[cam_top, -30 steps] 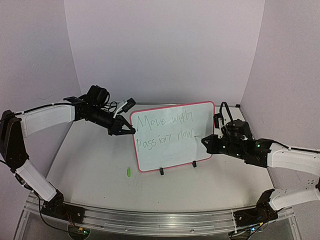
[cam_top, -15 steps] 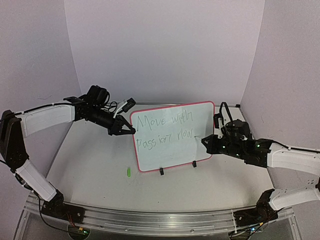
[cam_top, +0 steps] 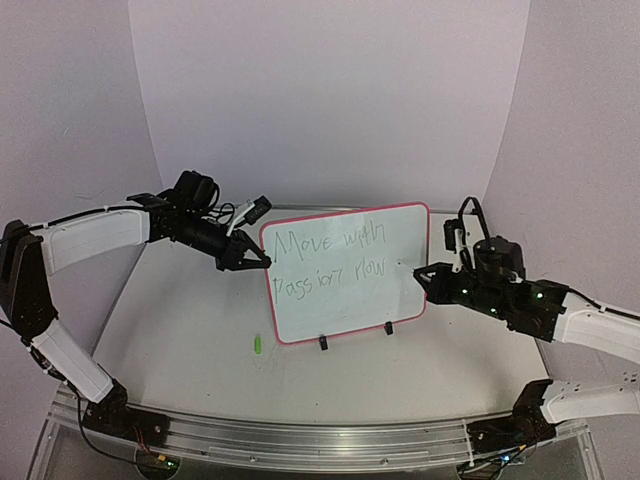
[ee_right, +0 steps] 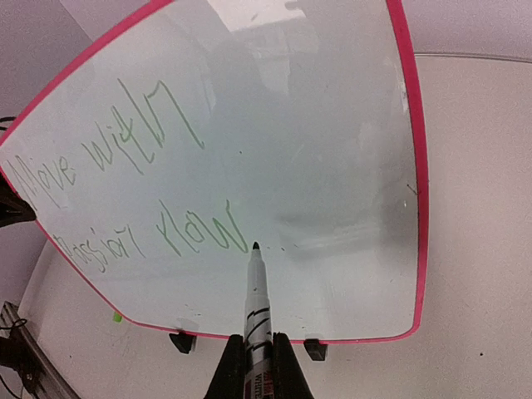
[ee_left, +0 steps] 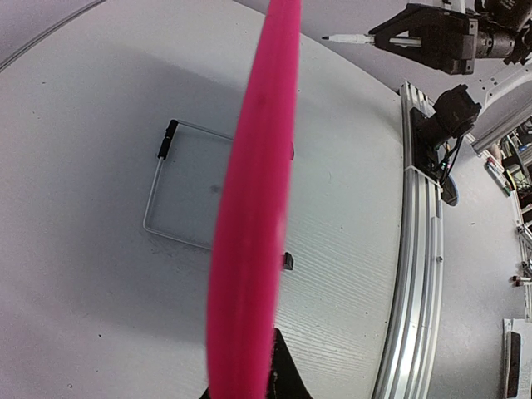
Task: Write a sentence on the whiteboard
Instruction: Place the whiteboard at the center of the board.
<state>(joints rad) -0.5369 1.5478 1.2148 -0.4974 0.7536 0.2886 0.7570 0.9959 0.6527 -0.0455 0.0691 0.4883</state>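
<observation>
Now the whiteboard (cam_top: 345, 312) is seen upright on its black feet (cam_top: 323, 343) mid-table, with the sentence (cam_top: 318, 281) written in green across two lines. Since a second ago the right hand (cam_top: 420, 276) has been drawn back rightward, off the end of the lower line. The marker (ee_right: 254, 293) is clenched in it, its tip pointed at the board but held clear. The left hand (cam_top: 262, 260) is unchanged, clamped on the board's left frame. The table (cam_top: 180, 340) is white, enclosed by pale walls (cam_top: 330, 100), with a metal rail (cam_top: 300, 435) along its near edge. A small green piece (cam_top: 257, 344) lies on the table near the board's lower left corner, apart from it.
</observation>
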